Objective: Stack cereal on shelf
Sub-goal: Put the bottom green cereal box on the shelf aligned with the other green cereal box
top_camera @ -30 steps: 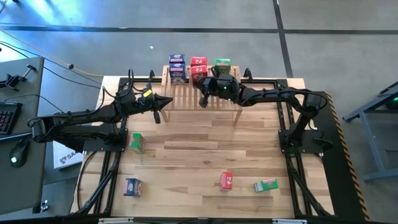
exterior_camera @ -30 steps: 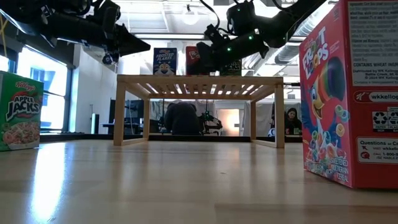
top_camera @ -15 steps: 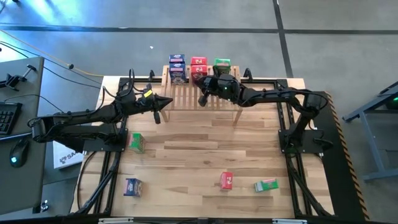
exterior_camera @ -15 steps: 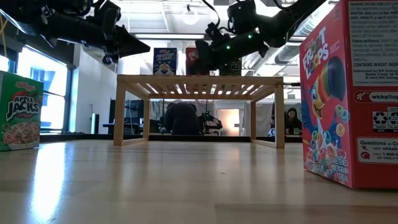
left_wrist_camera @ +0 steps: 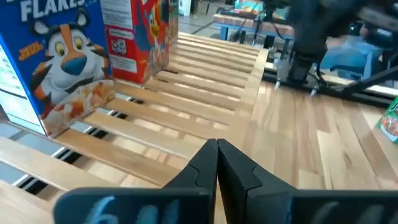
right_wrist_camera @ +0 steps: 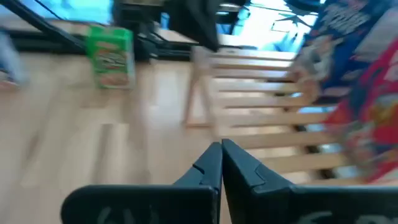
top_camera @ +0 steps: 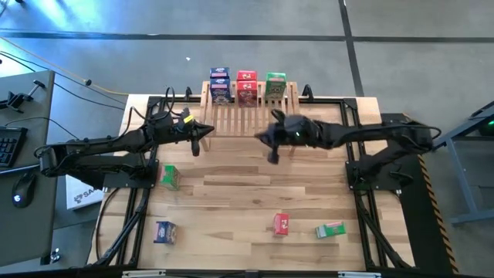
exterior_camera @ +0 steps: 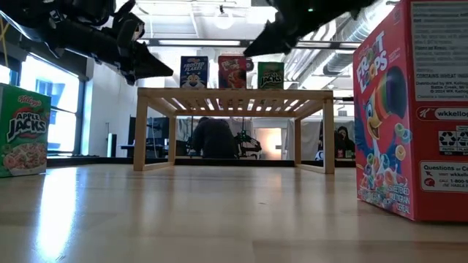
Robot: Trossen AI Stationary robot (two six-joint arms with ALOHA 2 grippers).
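I see the shelf (top_camera: 248,116) at the table's far edge with blue, red and green cereal boxes (top_camera: 246,87) standing along its back. Four more boxes (top_camera: 281,224) lie on the table (top_camera: 231,193). My right gripper (top_camera: 272,155) hangs in front of the shelf, fingers together, empty. My left gripper (top_camera: 196,147), fingers together, hovers beside the shelf's left end.

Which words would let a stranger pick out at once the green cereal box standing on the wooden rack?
Find the slatted wooden rack at the far edge of the table. Cereal boxes stand in a row along its back. The green box is at the right-arm end, beside the red boxes, with the blue boxes farthest from it; it is the row's only green one.
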